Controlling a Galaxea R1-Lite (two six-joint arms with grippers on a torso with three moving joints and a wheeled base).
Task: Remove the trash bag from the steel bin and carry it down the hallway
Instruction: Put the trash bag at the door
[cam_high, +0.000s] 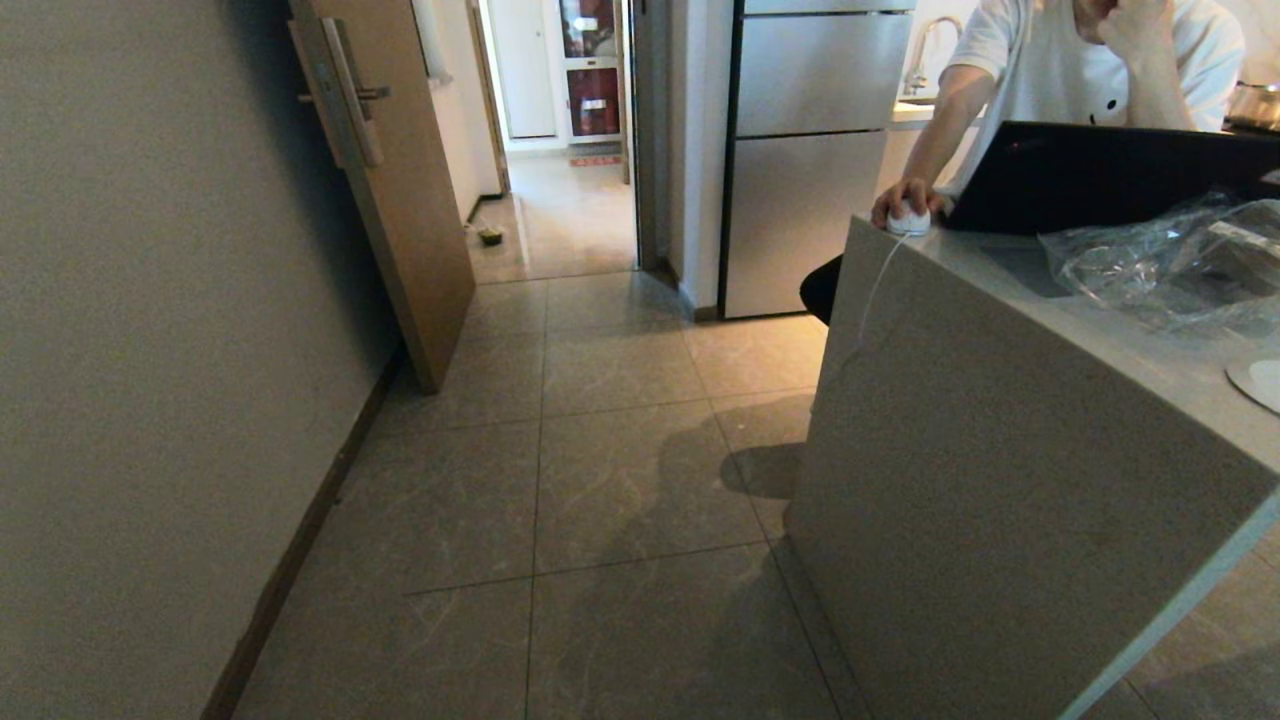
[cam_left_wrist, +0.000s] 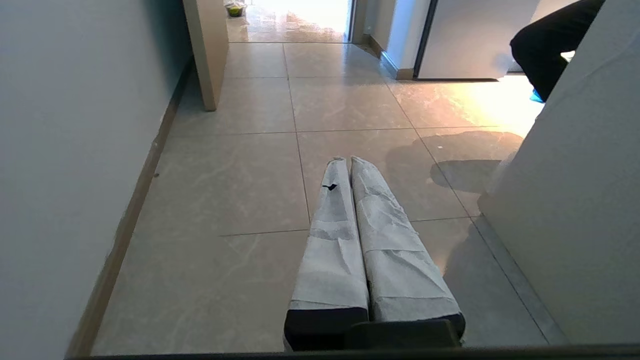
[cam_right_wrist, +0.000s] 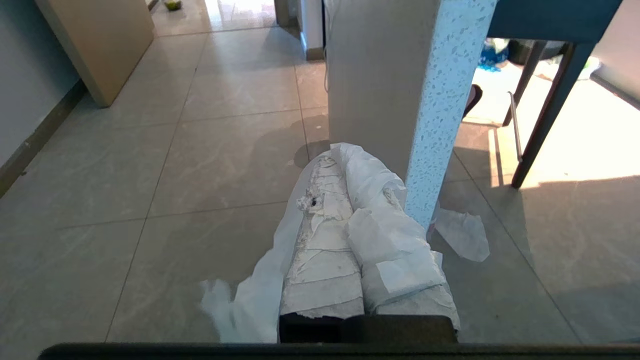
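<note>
The trash bag (cam_right_wrist: 372, 182) shows in the right wrist view as thin white plastic draped over and around my right gripper (cam_right_wrist: 336, 157). The gripper's taped fingers are pressed together on it, and loose folds hang down on both sides above the floor. No print shows on the visible part. My left gripper (cam_left_wrist: 347, 161) is shut and empty, held over the beige tiles of the hallway (cam_high: 600, 480). Neither arm shows in the head view. The steel bin is out of view.
A grey wall (cam_high: 150, 350) runs along the left, with an open wooden door (cam_high: 400, 200) ahead. A stone counter (cam_high: 1000, 450) stands close on the right, with a person (cam_high: 1080, 60) at a laptop (cam_high: 1100, 175) and a clear plastic bag (cam_high: 1170, 260) on it. A steel fridge (cam_high: 810, 150) stands beyond.
</note>
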